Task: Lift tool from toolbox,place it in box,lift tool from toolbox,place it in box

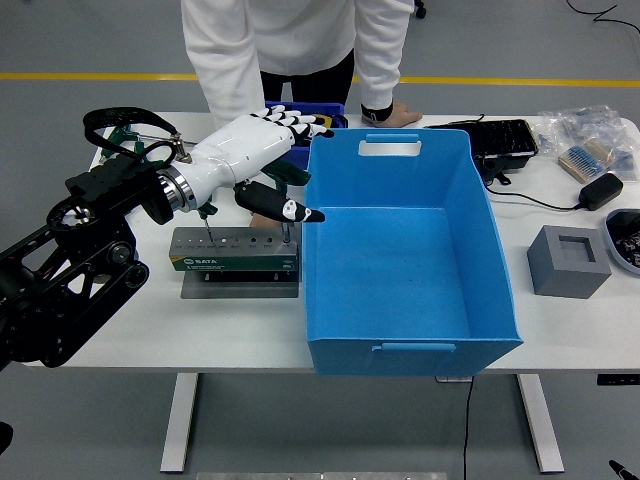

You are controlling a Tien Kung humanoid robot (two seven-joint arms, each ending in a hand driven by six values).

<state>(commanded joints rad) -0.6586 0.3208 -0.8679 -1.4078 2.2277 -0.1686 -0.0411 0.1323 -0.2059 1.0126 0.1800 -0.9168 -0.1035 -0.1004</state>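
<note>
step 1, the reach. the left hand hangs over the tool rack, fingers spread and holding nothing. the t-handle wrench stands in the rack's right end, probably untouched. next: close around its handle, lift, carry to the blue box.

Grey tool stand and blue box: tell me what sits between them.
Nothing, in the head view. The grey tool stand nearly meets the blue box wall. The left hand hovers above that spot.
</note>
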